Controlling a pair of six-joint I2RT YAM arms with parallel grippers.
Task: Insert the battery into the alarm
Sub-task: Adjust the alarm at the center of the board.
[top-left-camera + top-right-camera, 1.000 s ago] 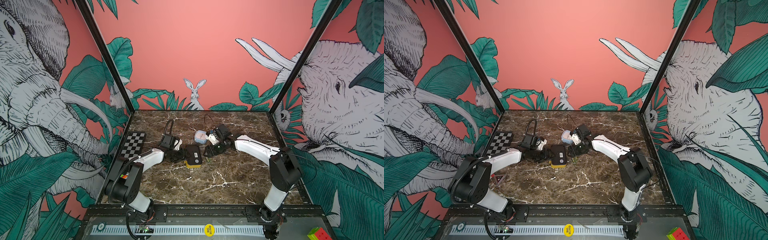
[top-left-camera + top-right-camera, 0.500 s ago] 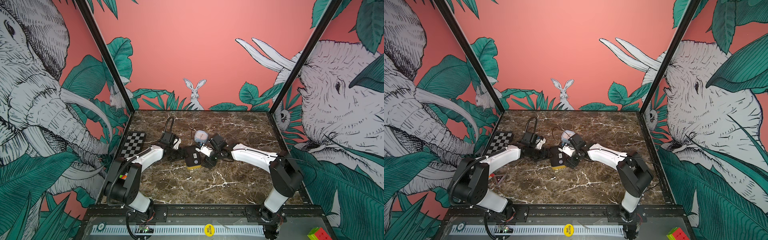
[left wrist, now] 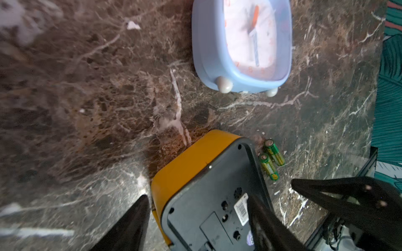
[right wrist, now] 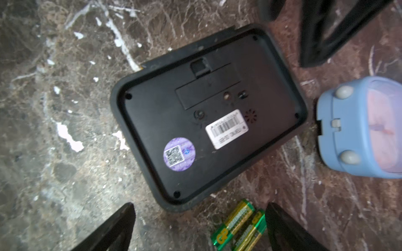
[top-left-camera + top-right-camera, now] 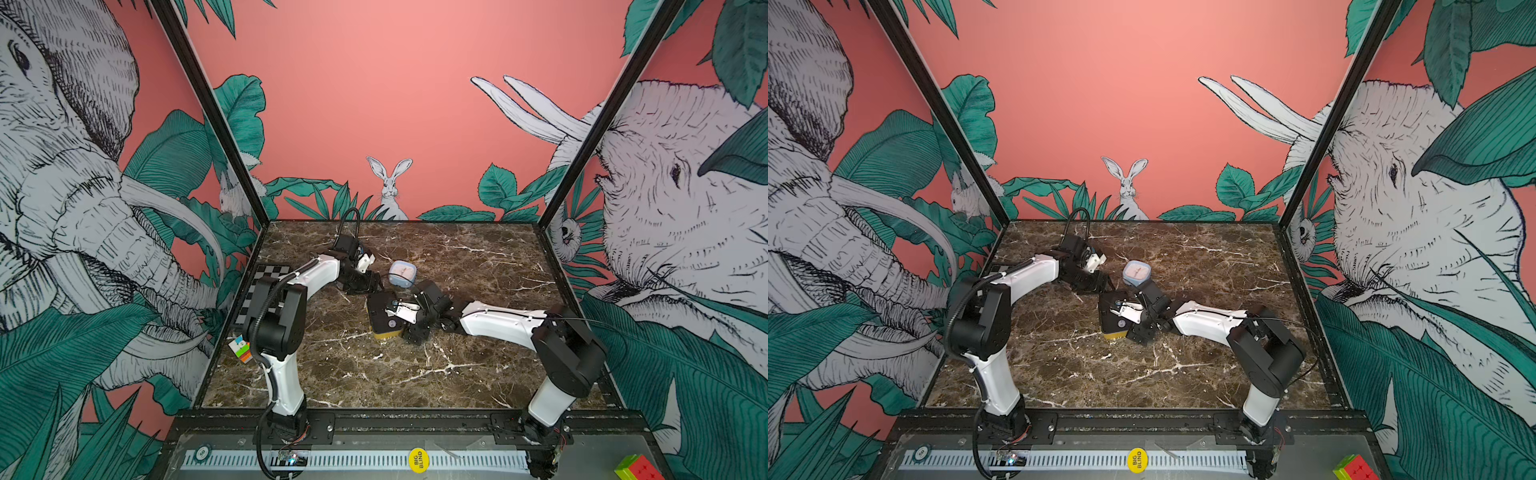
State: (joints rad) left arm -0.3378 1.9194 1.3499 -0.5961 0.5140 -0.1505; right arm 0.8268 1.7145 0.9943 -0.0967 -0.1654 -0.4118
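Marble tabletop [image 5: 374, 374]: front half open. Alarm [image 4: 206, 113] face-down centre, batteries [image 4: 239, 223] by its edge, blue clock [image 3: 239, 43] beside. Left gripper [image 3: 196, 197], right gripper [image 4: 200, 205] spread wide, holding nothing.

Looks like a robotics lab cell: boxed in by printed jungle-mural panels [image 5: 386, 104] on black frame posts [image 5: 208, 112], floored with a marble-patterned tabletop [image 5: 478, 266], fitted with a calibration checkerboard [image 5: 268, 272], left arm [image 5: 286, 386] and right arm [image 5: 498, 322] bolted to a front rail [image 5: 415, 424].
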